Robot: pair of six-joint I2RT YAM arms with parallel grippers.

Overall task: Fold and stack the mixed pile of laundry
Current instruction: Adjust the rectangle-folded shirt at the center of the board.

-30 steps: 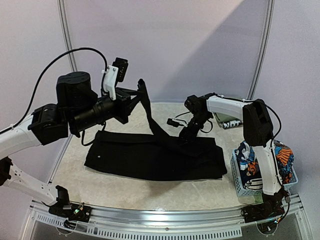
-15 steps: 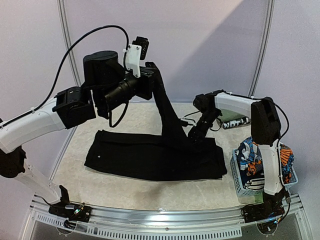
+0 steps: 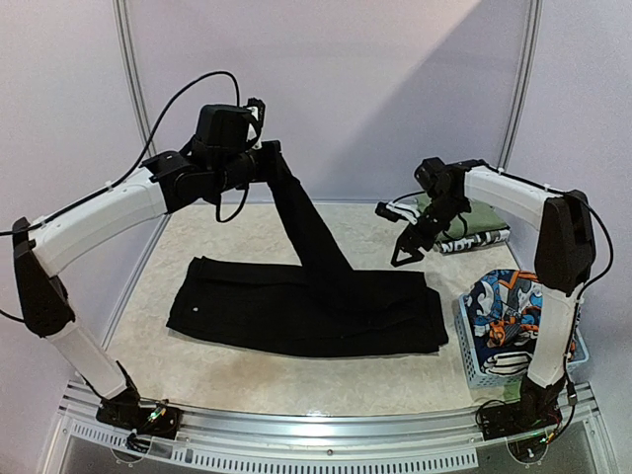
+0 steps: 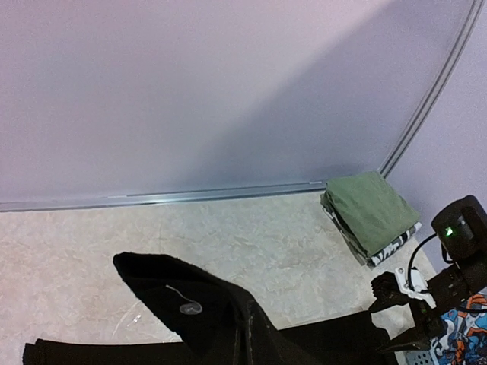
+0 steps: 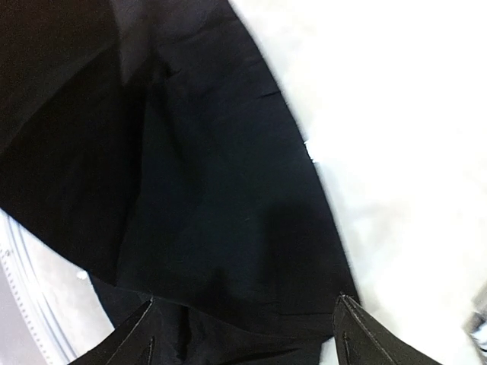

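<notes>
Pinching one end of the black garment (image 3: 296,311), my left fingers (image 3: 269,161) are clamped tight, up high above its far-left part. Cloth hangs from them in a taut strip down to the rest, which lies flat across mid desk (image 3: 227,232). Right fingers (image 3: 403,255) are spread wide w/ nothing betw. them, just over the garment's far-right corner; can't tell if they touch it. Right of the garment, toward the near edge: pale blue basket (image 3: 472,357) w/ cartoon-print garment (image 3: 509,306) stuffed in. Beyond the garment's right end, at the back: folded olive cloth (image 3: 476,218) atop a blk-&-white printed piece (image 3: 470,242), both apart from it.
</notes>
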